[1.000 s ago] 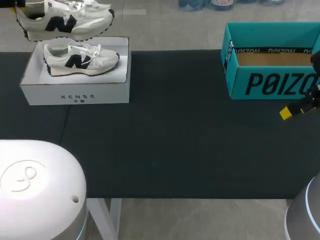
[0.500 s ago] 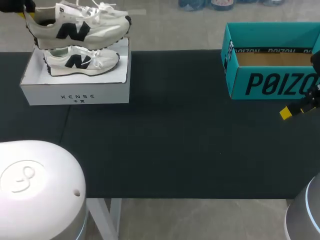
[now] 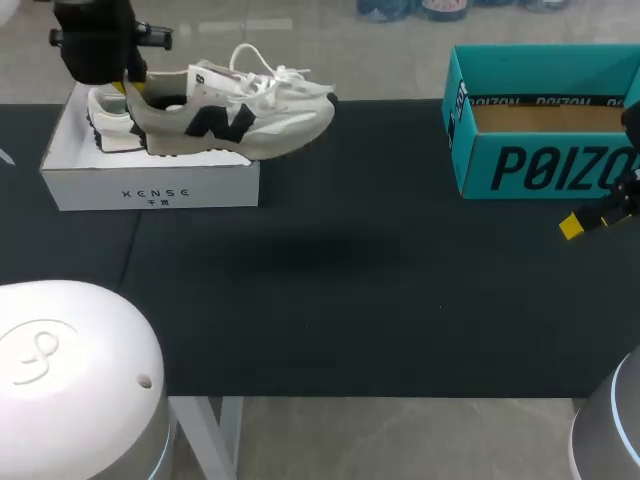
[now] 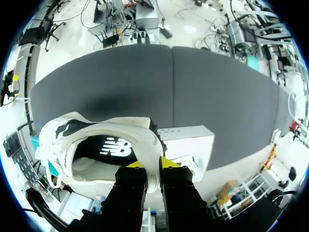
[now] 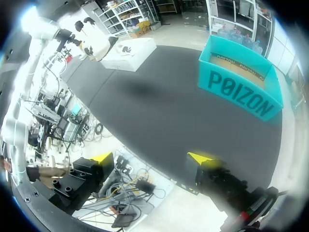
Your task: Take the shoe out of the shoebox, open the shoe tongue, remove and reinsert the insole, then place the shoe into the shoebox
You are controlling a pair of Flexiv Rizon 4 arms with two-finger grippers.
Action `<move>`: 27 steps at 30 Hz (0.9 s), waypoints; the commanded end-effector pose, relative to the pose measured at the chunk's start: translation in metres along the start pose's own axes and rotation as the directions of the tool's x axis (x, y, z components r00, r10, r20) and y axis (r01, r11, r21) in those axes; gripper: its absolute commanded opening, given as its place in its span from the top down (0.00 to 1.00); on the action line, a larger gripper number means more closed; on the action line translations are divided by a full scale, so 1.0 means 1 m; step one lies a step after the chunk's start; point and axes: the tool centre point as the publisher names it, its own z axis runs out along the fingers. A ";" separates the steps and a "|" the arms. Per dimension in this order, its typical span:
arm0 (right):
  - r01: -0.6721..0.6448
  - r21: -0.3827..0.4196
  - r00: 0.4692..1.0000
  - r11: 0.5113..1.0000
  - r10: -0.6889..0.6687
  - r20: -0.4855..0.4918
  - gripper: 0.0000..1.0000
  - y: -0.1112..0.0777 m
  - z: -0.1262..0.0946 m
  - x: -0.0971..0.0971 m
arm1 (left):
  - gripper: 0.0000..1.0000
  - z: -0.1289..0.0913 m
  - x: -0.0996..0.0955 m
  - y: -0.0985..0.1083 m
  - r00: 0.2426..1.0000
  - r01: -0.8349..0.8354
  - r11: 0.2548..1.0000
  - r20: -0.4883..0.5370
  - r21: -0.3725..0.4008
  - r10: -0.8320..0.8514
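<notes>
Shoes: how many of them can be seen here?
2. One shoe is held in the left claw above the table; the other shoe lies on the white box, partly hidden behind the first.

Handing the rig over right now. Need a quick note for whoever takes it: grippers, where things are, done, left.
Left gripper: shut on the heel collar of the shoe, holding it in the air beside the white box.
Right gripper: open, empty, in front of the teal box.
Second shoe lies on the white box. The teal box is open, no shoe visible inside.
Done: shoe lifted; insole in place.
Left: open the tongue, remove and reinsert the insole, box the shoe.
</notes>
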 end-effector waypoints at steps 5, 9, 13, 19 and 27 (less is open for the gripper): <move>-0.001 0.002 1.000 1.000 0.001 0.001 0.00 0.001 0.001 0.000 | 1.00 0.021 -0.065 -0.044 1.000 -0.022 0.999 0.006 0.031 0.022; -0.001 0.002 1.000 1.000 0.001 0.001 0.00 0.001 0.001 0.000 | 1.00 0.027 -0.086 -0.061 0.998 -0.047 0.996 0.043 0.072 0.044; -0.001 0.002 1.000 1.000 0.001 0.001 0.00 0.001 0.001 0.000 | 1.00 0.027 -0.086 -0.061 0.998 -0.047 0.996 0.043 0.072 0.044; -0.001 0.002 1.000 1.000 0.001 0.001 0.00 0.001 0.001 0.000 | 1.00 0.027 -0.086 -0.061 0.998 -0.047 0.996 0.043 0.072 0.044; -0.001 0.002 1.000 1.000 0.001 0.001 0.00 0.001 0.001 0.000 | 1.00 0.027 -0.086 -0.061 0.998 -0.047 0.996 0.043 0.072 0.044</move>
